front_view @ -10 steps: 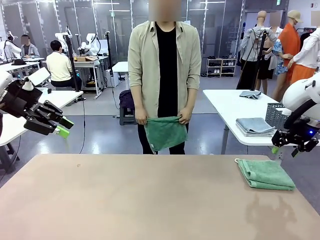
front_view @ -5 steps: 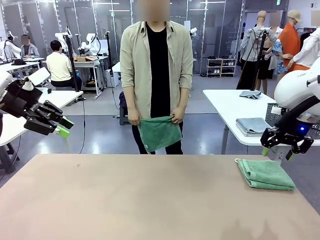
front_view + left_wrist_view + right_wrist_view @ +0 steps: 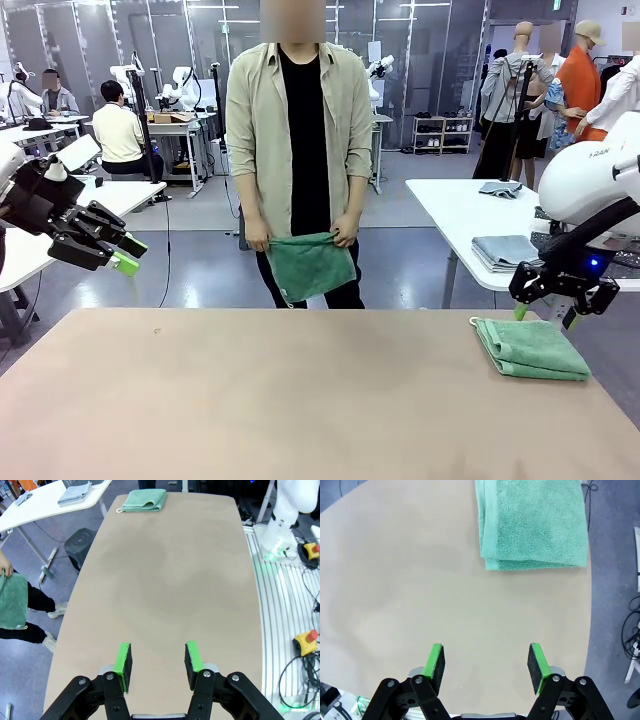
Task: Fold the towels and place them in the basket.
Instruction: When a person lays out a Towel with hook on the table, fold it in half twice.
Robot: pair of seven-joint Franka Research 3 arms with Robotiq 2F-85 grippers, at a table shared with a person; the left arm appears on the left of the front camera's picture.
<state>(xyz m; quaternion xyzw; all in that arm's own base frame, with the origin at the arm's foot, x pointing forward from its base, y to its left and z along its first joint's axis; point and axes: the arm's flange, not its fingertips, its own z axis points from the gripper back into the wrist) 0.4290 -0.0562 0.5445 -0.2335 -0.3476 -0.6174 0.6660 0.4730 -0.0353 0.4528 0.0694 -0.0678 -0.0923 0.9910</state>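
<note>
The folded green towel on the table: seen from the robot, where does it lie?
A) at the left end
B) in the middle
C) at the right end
C: the folded towel lies flat at the right end of the table, close to the right gripper.

place: robotics lab | signs: white worktables point(image 3: 450, 208), glass partitions point(image 3: 200, 50), yellow emergency-stop box point(image 3: 306, 643) on the floor

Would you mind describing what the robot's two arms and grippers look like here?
The left arm and right arm have smooth white rounded shells; the right carries small dark lettering and a blue light at the wrist. The left gripper and right gripper are black angular linkages, each with two fingers tipped in bright green pads.
</note>
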